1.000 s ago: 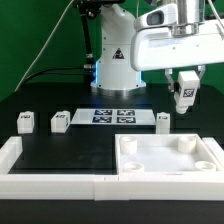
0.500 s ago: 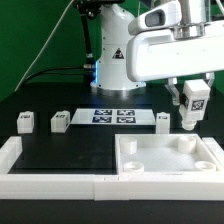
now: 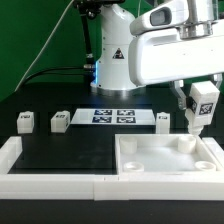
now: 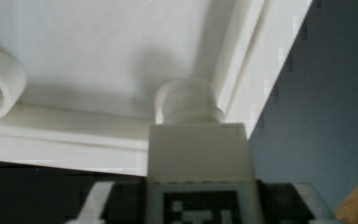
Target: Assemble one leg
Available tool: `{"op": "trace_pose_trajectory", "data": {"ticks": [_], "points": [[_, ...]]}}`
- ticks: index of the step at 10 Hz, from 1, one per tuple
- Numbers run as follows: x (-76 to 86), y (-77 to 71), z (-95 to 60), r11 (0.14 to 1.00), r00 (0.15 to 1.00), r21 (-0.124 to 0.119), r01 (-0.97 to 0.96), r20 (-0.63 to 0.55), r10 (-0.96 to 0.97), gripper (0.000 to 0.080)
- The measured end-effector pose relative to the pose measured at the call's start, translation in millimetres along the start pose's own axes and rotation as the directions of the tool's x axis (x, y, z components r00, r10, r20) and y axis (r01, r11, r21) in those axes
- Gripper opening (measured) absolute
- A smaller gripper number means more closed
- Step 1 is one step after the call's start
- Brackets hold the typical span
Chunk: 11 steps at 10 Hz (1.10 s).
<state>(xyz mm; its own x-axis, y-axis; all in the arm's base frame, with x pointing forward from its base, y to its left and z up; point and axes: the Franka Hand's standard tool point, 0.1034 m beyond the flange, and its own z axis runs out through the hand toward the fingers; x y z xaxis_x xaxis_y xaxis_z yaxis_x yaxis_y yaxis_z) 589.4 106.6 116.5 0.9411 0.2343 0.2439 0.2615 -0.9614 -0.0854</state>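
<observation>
Closed on the small stubby white plastic tagged leg point(image 3: 200, 112), the gripper point(image 3: 201, 92) held it near-upright, long axis pointing down, just over the far corner hole point(image 3: 186, 144) of the large flat white panel point(image 3: 155, 159) at the exterior view's right.

The leg point(image 3: 201, 110) is a stubby white tagged peg; hangs upright over a corner of the panel point(image 3: 150, 160).

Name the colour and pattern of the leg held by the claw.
White leg with a black-and-white square tag; exterior view shows it best.
</observation>
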Motion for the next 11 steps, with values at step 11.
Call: {"op": "trace_pose_trajectory", "data": {"ticks": [11], "points": [[16.1,-5.8,20.6,0.998,0.969,-0.039,-0.039,-0.247,0.029,0.0290]]}}
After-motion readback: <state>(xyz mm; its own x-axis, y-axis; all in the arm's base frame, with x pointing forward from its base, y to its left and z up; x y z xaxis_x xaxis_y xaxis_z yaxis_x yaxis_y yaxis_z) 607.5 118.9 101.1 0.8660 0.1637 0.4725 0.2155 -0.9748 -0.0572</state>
